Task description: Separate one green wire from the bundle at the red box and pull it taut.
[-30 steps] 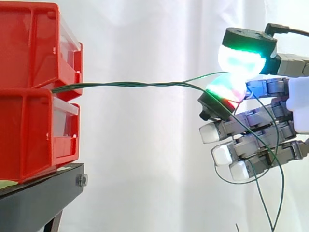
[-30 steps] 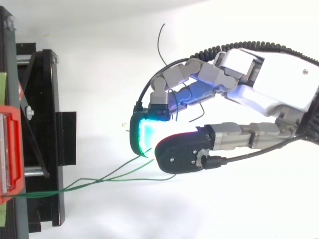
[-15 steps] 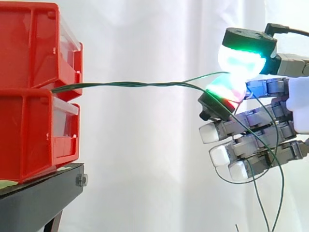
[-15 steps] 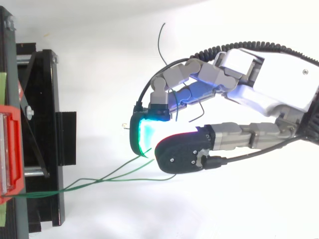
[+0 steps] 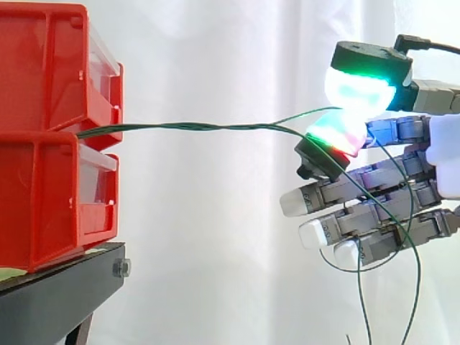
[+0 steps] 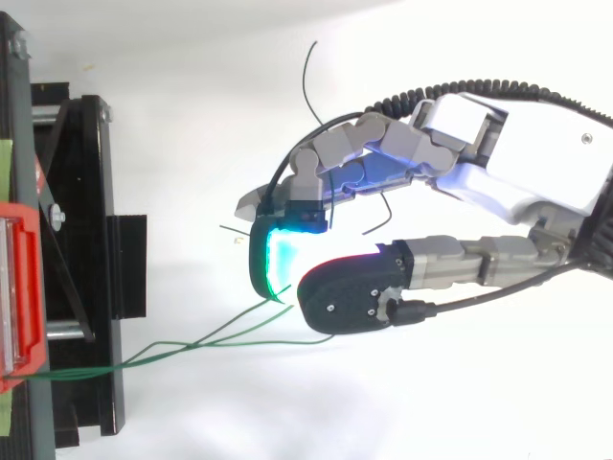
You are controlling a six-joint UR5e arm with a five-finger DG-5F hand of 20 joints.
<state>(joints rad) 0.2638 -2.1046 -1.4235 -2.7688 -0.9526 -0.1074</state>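
A twisted bundle of green wires [image 5: 201, 126] leaves the gap between the two stacked red bins [image 5: 43, 187] and runs level to the right. Near the hand [image 5: 445, 162] it splits. One green wire [image 5: 302, 115] rises into the pinch between the green-cyan glowing thumb pad [image 5: 359, 86] and a red-green glowing fingertip [image 5: 334, 133], so the hand is shut on it. A second strand drops across the other fingers [image 5: 338, 194], which reach out leftward, and hangs in loops below. From above, three strands [image 6: 206, 335] fan toward the hand [image 6: 517, 163].
The red bins sit on a black stand [image 5: 57, 295], whose frame [image 6: 86, 240] lines the left side in the top view. A white curtain hangs behind. Loose wire tails [image 5: 413, 287] dangle below the hand.
The lower fingers have straightened and reach further left. The hanging wire loops have shifted a little. The pinch and the bundle stay where they were.
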